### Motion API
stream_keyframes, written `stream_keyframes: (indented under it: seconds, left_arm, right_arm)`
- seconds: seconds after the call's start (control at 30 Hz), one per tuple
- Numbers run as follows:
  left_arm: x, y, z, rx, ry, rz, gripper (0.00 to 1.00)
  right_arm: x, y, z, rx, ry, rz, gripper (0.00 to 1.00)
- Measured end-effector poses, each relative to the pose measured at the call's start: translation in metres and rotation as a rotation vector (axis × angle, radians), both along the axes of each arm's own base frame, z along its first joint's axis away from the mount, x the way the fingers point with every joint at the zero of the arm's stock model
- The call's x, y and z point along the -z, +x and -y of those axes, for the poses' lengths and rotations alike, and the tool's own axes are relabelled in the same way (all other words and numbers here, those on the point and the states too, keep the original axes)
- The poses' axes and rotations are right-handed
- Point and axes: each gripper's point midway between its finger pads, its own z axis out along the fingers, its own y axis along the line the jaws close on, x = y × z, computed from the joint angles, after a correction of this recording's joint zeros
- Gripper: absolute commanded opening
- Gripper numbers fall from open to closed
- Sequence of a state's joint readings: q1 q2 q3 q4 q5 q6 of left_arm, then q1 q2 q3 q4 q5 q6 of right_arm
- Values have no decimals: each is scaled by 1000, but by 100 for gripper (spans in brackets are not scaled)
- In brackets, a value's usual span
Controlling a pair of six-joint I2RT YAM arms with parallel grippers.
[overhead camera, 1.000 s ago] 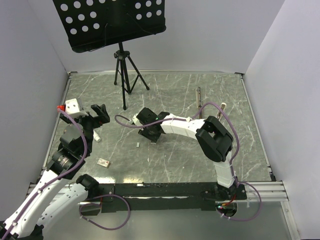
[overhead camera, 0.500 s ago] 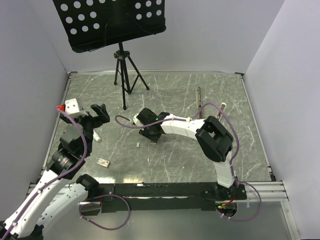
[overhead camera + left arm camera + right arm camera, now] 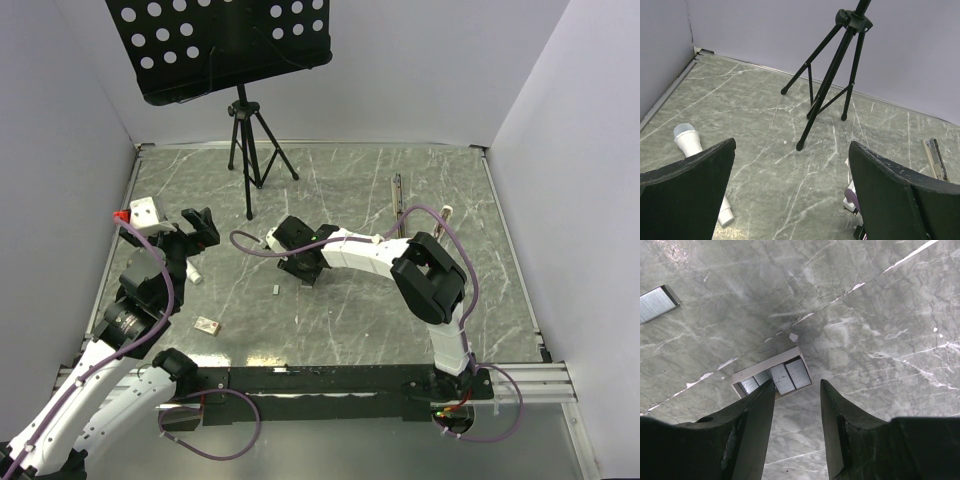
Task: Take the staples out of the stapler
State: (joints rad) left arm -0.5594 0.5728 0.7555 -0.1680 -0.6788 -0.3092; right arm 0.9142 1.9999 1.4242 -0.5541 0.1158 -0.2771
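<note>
The stapler (image 3: 397, 194) lies slim and silvery on the far right of the table, also at the right edge of the left wrist view (image 3: 935, 159). No gripper is near it. My right gripper (image 3: 305, 266) is open and empty, pointing down over a small shallow pale box (image 3: 767, 365) that holds grey ribbed staple strips (image 3: 790, 374); its tips (image 3: 796, 385) hover just above the box's near edge. A loose grey staple strip (image 3: 655, 302) lies to the left, also in the top view (image 3: 275, 288). My left gripper (image 3: 196, 229) is open and empty at the left (image 3: 792, 145).
A black tripod stand (image 3: 245, 135) with a perforated tray stands at the back; its legs show in the left wrist view (image 3: 830, 80). A white cylinder (image 3: 692, 145) lies by my left gripper. A small tan block (image 3: 207, 325) lies front left. A thin white stick (image 3: 445, 211) lies beside the stapler.
</note>
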Motion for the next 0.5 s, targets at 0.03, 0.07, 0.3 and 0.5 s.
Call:
stream_keyframes:
  seconds: [0.03,0.07,0.3,0.5]
  left_arm:
    - [0,0,0,0,-1,1,99]
    - [0,0,0,0,-1,1,99]
    - [-3,-2,-1,0,-7,12,99]
    - [-6,-5,-3,0,-17,27,99]
  right_arm:
    - [0,0,0,1,1,0,49]
    - [0,0,0,4,2,-1,49]
    - [-9,-3,1,37,26,-4,50]
    - [-25,-8,-5,122,83,-37,50]
